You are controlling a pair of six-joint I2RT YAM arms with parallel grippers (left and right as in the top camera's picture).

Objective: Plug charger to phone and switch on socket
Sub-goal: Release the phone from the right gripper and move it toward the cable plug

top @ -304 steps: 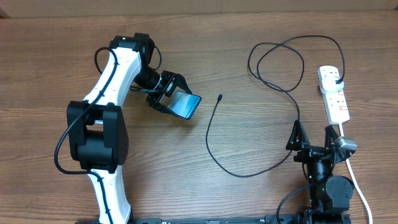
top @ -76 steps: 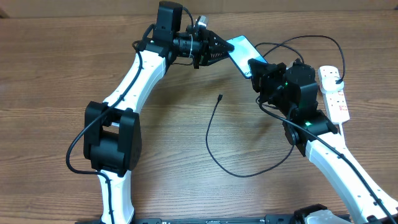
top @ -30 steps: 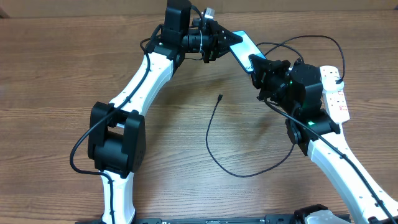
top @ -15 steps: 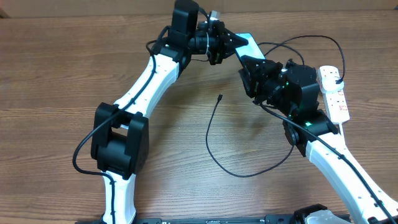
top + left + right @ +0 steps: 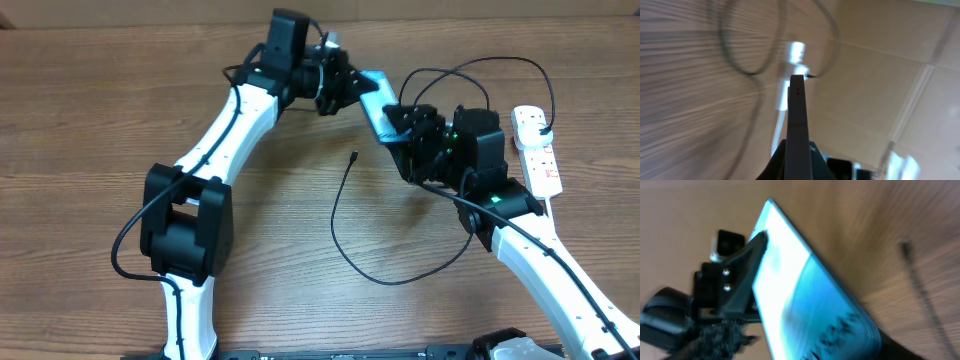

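Observation:
The phone (image 5: 374,102), its screen glowing light blue, hangs in the air over the back of the table. My left gripper (image 5: 352,88) is shut on its upper end. In the left wrist view the phone (image 5: 797,120) shows edge-on, pinched between the jaws. My right gripper (image 5: 398,128) stands open around the phone's lower end. The right wrist view is filled by the bright screen (image 5: 805,295). The charger is a thin black cable whose plug tip (image 5: 354,156) lies free on the wood, with loops (image 5: 445,95) behind. The white socket (image 5: 537,150) lies at the far right.
The charger cable curves across the table's middle (image 5: 385,280) and under my right arm. A white cord (image 5: 560,255) runs from the socket toward the front edge. Both arms crowd the space round the phone.
My right gripper's jaws have parted from the phone. My left gripper has closed fully on it, and the phone has moved up and to the right, higher over the table.

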